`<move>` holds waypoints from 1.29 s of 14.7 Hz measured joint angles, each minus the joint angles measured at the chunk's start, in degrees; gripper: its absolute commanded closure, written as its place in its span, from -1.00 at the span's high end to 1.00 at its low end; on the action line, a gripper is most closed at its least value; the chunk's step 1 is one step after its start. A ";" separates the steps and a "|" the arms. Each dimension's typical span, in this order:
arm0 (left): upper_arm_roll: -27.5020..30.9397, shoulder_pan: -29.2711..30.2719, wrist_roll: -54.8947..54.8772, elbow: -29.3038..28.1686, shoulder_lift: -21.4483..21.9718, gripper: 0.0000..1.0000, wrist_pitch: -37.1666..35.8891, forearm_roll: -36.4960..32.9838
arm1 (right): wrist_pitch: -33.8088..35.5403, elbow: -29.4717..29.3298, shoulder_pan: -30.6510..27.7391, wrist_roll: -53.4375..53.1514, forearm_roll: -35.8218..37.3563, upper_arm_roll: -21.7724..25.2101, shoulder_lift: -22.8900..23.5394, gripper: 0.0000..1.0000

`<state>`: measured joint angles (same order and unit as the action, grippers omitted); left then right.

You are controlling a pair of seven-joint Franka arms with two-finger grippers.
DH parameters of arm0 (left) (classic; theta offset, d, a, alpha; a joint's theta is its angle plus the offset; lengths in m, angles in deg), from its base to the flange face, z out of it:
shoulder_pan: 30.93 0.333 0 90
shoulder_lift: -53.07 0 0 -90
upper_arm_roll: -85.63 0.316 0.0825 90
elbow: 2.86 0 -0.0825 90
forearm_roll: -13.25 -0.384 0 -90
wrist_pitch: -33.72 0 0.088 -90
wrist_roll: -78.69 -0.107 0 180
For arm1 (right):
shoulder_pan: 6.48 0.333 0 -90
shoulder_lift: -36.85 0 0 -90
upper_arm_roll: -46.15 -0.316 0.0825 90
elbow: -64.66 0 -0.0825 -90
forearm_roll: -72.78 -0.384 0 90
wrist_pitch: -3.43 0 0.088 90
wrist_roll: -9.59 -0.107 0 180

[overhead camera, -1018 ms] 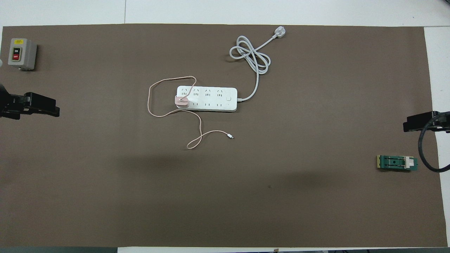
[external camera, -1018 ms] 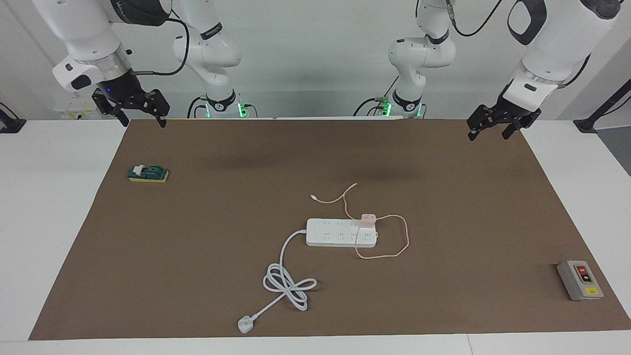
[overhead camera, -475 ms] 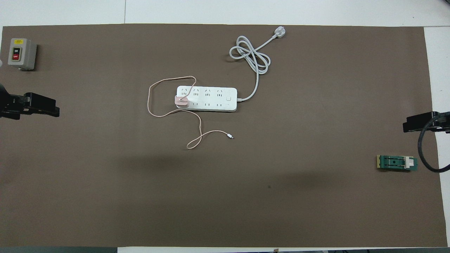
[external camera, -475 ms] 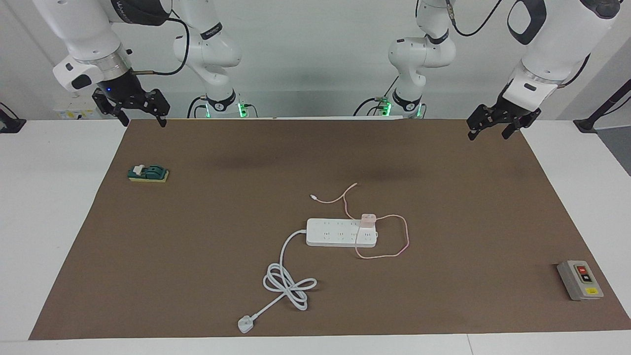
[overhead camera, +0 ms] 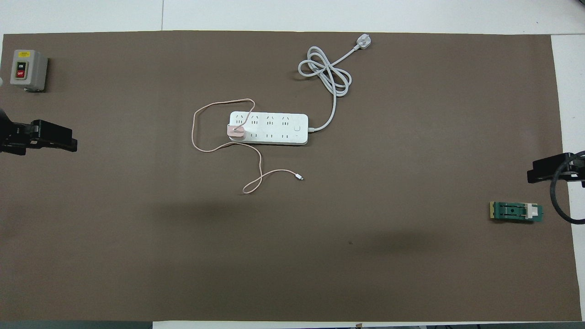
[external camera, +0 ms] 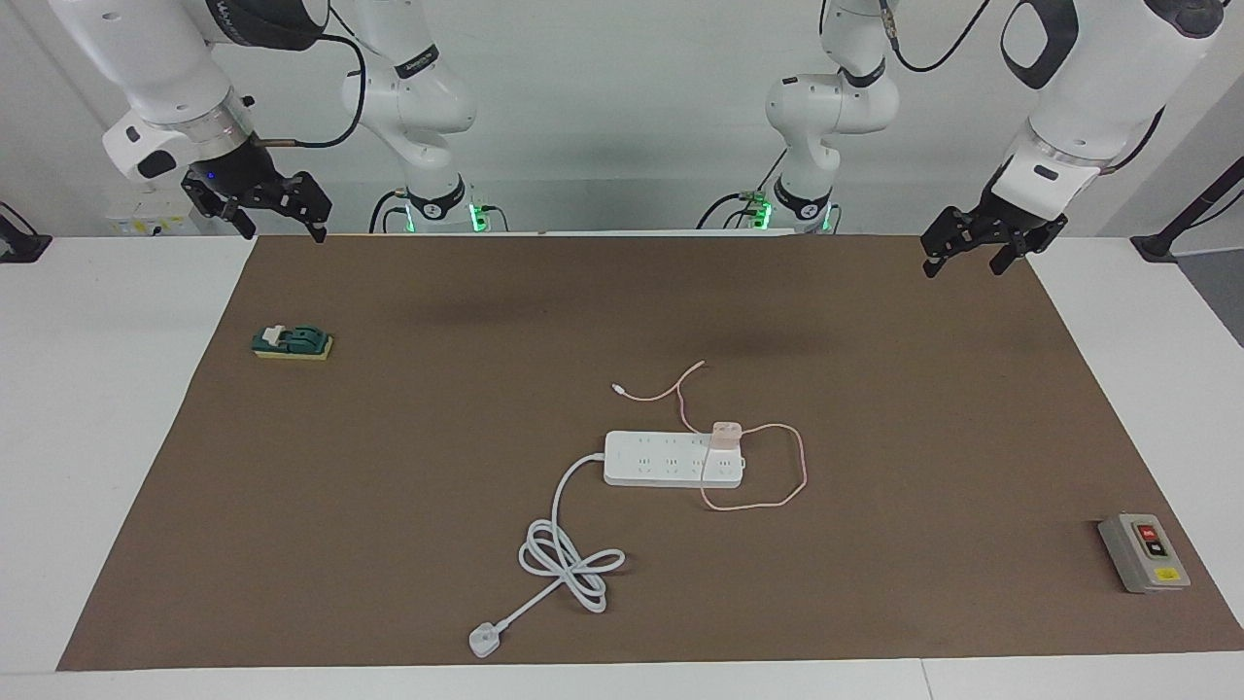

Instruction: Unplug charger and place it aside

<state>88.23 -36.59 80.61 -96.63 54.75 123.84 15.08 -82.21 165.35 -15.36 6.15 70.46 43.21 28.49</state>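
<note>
The charger (external camera: 726,432) sits plugged into the white power strip (external camera: 671,459) at the strip's end toward the left arm, near the middle of the brown mat (external camera: 389,486) on the desk (external camera: 97,389). Its thin pink cable (external camera: 787,486) loops beside the strip and trails nearer to the robots, ending in a small connector (external camera: 616,388).

The left claw (external camera: 962,256) hangs in the air over the middle of the mat's left edge, fingers spread apart and holding nothing. The right claw (external camera: 280,226) hangs over the middle of the right edge, likewise spread and holding nothing.

The grey switch box (overhead camera: 28,70) carries a yellow label and buttons reading "ON" and "OFF". A green block (overhead camera: 516,212) lies toward the right arm's end.
</note>
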 measured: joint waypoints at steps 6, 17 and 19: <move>0.72 0.90 0.00 -0.01 0.00 1.00 0.00 -0.01 | -1.99 2.20 3.13 -26.32 -8.91 -0.65 1.53 1.00; 0.57 0.89 0.00 0.05 0.92 1.00 0.56 -0.01 | -21.07 2.88 14.04 -65.66 -24.88 -0.95 15.09 1.00; 0.52 0.88 0.00 0.05 0.92 1.00 0.75 -0.01 | -25.28 2.92 16.10 -70.41 -27.59 -0.96 17.61 1.00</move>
<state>88.75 -35.71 80.61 -96.58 55.67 124.59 15.06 -107.49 168.27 0.74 -64.26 42.86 42.24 46.11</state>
